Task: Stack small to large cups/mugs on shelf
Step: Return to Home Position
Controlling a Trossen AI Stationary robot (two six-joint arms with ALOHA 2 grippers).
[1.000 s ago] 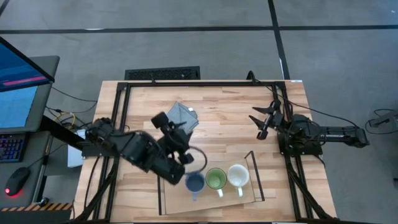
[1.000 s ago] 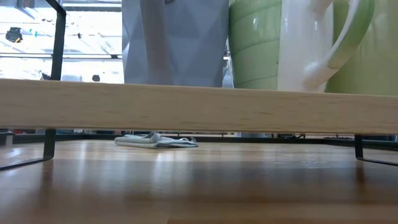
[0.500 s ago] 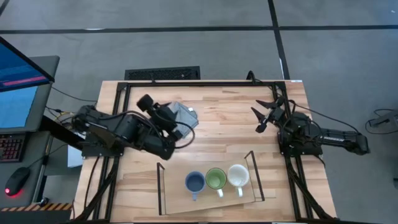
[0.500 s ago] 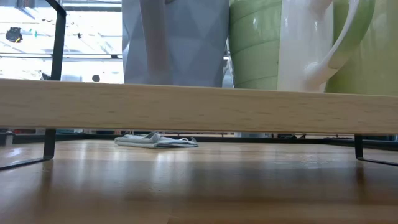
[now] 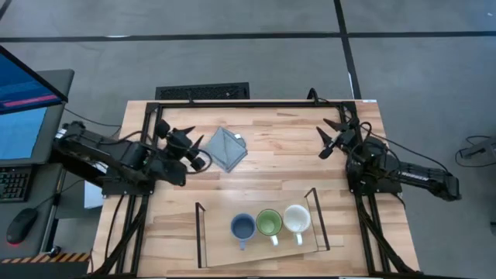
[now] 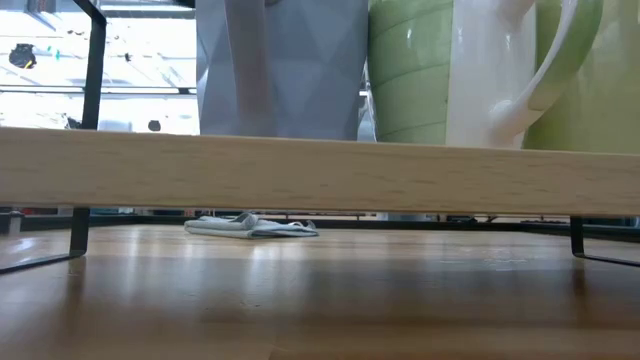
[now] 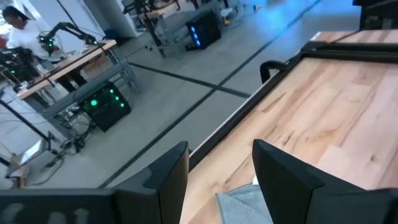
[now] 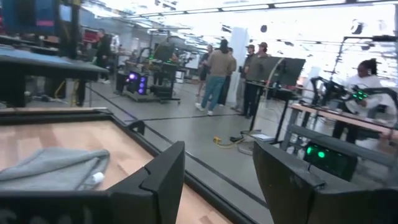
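Sitting on one shelf (image 5: 213, 237): three mugs (image 5: 269, 223), one row.

**Cloth, Screen and Onlookers Around the Table**

A grey folded cloth (image 5: 226, 148) lies on the wooden table (image 5: 287, 167), just in front of the left gripper (image 5: 201, 153) and well apart from the right gripper (image 5: 324, 139). Behind the left gripper, off the table, are a monitor (image 5: 23, 116), keyboard (image 5: 12, 182) and mouse (image 5: 22, 225). Beyond the right gripper, people (image 8: 217, 71) stand among workbenches.
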